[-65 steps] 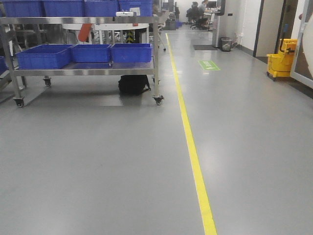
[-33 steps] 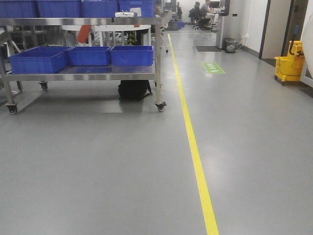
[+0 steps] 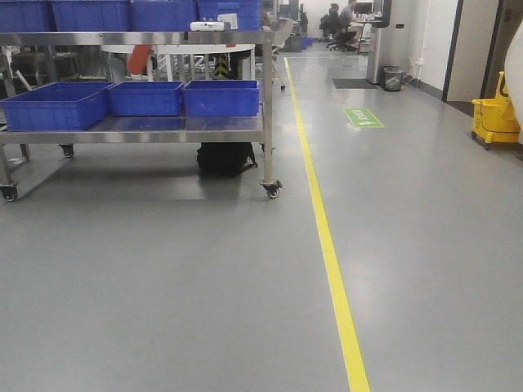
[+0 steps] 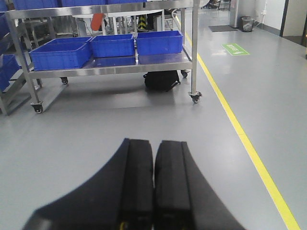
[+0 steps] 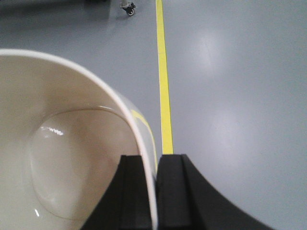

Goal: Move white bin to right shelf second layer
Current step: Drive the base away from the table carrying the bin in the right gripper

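In the right wrist view the white bin (image 5: pixel 62 158) fills the left half, seen from above into its glossy cream inside. My right gripper (image 5: pixel 154 160) is shut on its rim, one finger inside the wall and one outside, holding it above the grey floor. In the left wrist view my left gripper (image 4: pixel 153 146) is shut and empty, its black fingers (image 4: pixel 136 177) pressed together above the floor. The right shelf second layer with its rollers is out of view. Neither gripper shows in the front view.
A wheeled steel cart (image 3: pixel 163 131) with blue crates (image 3: pixel 221 96) stands ahead on the left, a black bag (image 3: pixel 225 158) under it. A yellow floor line (image 3: pixel 327 237) runs forward. A yellow mop bucket (image 3: pixel 496 118) stands far right. The cart also shows in the left wrist view (image 4: pixel 115 67).
The view has shifted: the floor line and the mop bucket have moved right and slightly down in the front view, and the cart looks a little nearer.
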Robot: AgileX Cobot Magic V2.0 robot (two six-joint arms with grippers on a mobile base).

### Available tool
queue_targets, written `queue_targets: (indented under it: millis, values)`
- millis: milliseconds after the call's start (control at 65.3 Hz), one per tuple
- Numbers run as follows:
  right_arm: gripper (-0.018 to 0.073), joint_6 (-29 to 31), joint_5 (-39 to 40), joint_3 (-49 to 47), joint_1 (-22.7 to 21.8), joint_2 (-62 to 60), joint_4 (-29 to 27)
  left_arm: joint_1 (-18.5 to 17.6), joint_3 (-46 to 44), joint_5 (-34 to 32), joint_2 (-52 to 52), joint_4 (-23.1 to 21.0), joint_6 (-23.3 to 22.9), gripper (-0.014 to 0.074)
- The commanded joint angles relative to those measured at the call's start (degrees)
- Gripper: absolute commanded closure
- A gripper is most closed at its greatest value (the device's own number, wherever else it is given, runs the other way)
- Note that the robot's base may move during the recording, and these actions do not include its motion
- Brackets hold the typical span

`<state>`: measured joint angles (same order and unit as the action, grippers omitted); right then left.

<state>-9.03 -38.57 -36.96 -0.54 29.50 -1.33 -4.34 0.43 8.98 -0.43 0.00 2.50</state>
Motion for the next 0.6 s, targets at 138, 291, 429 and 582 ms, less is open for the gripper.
queue_targets:
  millis: [138, 291, 429, 582]
  values:
    - [0.0511, 0.1, 5.2, -1.6, -0.3, 0.0, 0.1, -0.2, 2.1, -4.8, -0.9, 0.0, -0.3, 0.0512]
    - [0.0511, 0.1, 5.2, -1.6, -0.3, 0.0, 0.1, -0.2, 2.1, -4.8, -0.9, 0.0, -0.3, 0.0512]
    - [0.0511, 0.1, 5.2, -1.6, -0.3, 0.0, 0.1, -0.2, 2.1, -4.8, -0.9, 0.0, -0.3, 0.0512]
    - [0.0511, 0.1, 5.2, -1.6, -0.3, 0.0, 0.1, -0.2, 2.1, -4.8, -0.9, 0.0, -0.3, 0.0512]
